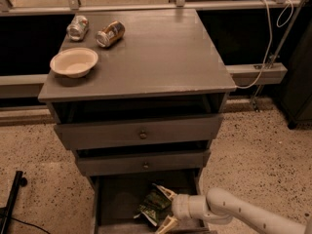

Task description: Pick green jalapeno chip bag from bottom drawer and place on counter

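The green jalapeno chip bag (154, 206) lies crumpled in the open bottom drawer (113, 199), right of its middle. My gripper (165, 207) reaches into the drawer from the right on a white arm. Its two pale fingers (166, 192) stand open, one above and one below the bag's right end, around it but not closed. The counter (161, 52) is the grey top of the cabinet, far above the gripper.
A cream bowl (74, 62) and two cans (110, 33) lie on the counter's left side. Two shallower knobbed drawers (141, 133) stick out above the bottom drawer. A white cable (265, 43) hangs at the right. Speckled floor surrounds the cabinet.
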